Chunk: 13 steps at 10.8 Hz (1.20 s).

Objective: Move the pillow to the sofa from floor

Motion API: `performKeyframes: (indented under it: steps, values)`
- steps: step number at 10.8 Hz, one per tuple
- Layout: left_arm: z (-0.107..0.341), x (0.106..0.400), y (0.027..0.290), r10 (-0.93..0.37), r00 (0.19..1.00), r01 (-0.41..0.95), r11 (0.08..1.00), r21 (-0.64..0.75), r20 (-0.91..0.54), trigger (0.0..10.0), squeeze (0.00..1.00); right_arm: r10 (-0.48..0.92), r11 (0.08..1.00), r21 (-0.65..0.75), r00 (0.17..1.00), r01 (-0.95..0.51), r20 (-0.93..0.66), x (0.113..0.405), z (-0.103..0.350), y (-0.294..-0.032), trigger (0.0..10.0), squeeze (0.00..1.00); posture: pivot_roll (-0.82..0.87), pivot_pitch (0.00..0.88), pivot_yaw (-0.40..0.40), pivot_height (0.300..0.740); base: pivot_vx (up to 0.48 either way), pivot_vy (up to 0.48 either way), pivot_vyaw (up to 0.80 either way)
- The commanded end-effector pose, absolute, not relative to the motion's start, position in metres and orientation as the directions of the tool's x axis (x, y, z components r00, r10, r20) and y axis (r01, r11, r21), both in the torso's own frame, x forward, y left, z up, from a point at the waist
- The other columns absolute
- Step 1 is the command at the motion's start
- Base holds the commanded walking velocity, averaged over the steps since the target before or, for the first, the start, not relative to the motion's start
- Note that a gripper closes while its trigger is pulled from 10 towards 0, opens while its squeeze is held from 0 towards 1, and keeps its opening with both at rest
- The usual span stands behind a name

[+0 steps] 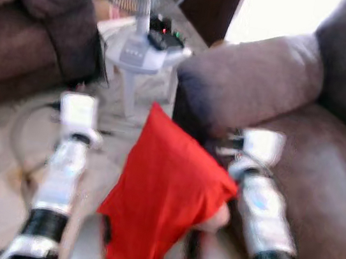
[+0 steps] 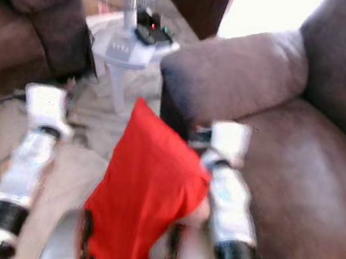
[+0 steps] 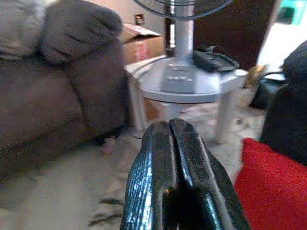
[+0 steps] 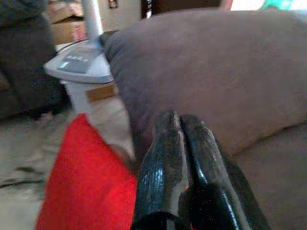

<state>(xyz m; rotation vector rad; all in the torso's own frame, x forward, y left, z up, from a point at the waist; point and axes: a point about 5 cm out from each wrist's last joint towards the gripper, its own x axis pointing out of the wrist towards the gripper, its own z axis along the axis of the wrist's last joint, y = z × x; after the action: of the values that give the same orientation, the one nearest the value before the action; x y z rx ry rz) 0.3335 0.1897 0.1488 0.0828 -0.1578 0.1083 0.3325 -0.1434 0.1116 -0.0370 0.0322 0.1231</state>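
Left tool (image 3: pixel 170 125) and right tool (image 4: pixel 180 120) — fingers pressed together, each gripping nothing. One red pillow (image 1: pixel 167 196) sits raised between both forearms, beside the brown sofa (image 1: pixel 321 176) armrest — arms extended forward.

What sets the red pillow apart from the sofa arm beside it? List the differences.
Colour: the red pillow is bright red; the sofa arm is a dull brown-grey.
Pose: the pillow stands tilted with one corner up, between the robot's two forearms; the sofa arm lies lengthwise as a rounded bolster.
Size: the pillow looks smaller than the sofa arm.
Shared: both look soft and padded.
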Motion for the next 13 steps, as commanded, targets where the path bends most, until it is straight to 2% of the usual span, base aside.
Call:
performKeyframes:
  steps: [1, 2, 3, 7, 9, 11, 12, 13]
  values:
    - [0.144, 0.333, 0.179, 0.061, 0.988, -0.072, 0.994, 0.077, 0.141, 10.0, 0.0, 0.095, 0.995, -0.023, 0.985, -0.099, -0.142, 0.33, 0.095, -0.154, 10.0, 0.0, 0.06, 0.172, -0.057, 0.577, 0.0, 0.0, 0.0]
    - [0.144, 0.333, 0.178, 0.058, 0.989, -0.07, 0.995, 0.077, 0.138, 10.0, 0.0, 0.091, 0.996, -0.007, 0.973, -0.094, -0.211, 0.331, 0.087, -0.153, 10.0, 0.0, 0.06, 0.176, -0.057, 0.577, 0.0, 0.0, 0.0]
    - [0.142, 0.332, 0.177, 0.052, 0.99, -0.062, 0.995, 0.075, 0.129, 10.0, 0.0, 0.095, 0.994, 0.072, 0.948, -0.076, -0.305, 0.333, 0.077, -0.15, 10.0, 1.0, 0.06, 0.187, -0.055, 0.577, 0.0, 0.0, 0.0]
    - [0.139, 0.329, 0.177, 0.029, 0.995, -0.036, 0.997, 0.067, 0.099, 10.0, 0.0, 0.039, 0.983, 0.171, 0.837, 0.065, -0.545, 0.33, 0.044, -0.149, 10.0, 1.0, 0.07, 0.227, -0.049, 0.577, 0.0, 0.0, 0.0]
    - [0.138, 0.328, 0.178, 0.027, 0.995, -0.033, 0.997, 0.064, 0.092, 10.0, 0.0, 0.029, 0.962, 0.235, 0.8, 0.142, -0.599, 0.324, 0.03, -0.151, 10.0, 1.0, 0.08, 0.233, -0.044, 0.577, 0.0, 0.0, 0.0]
    - [0.14, 0.329, 0.179, 0.022, 0.995, -0.027, 0.998, 0.058, 0.093, 10.0, 0.0, 0.029, 0.947, 0.271, 0.796, 0.172, -0.604, 0.325, 0.028, -0.151, 10.0, 1.0, 0.08, 0.23, -0.041, 0.577, 0.0, 0.0, 0.0]
    - [0.141, 0.329, 0.176, 0.007, 0.995, -0.012, 0.999, 0.053, 0.095, 10.0, 0.0, 0.033, 0.94, 0.295, 0.816, 0.17, -0.577, 0.33, 0.034, -0.15, 10.0, 0.0, 0.08, 0.229, -0.038, 0.577, 0.0, 0.0, 0.0]
    - [0.14, 0.329, 0.173, -0.006, 0.996, 0.002, 0.999, 0.051, 0.09, 10.0, 0.0, 0.026, 0.937, 0.296, 0.808, 0.185, -0.588, 0.329, 0.033, -0.153, 10.0, 0.0, 0.08, 0.221, -0.038, 0.577, 0.0, 0.0, 0.0]
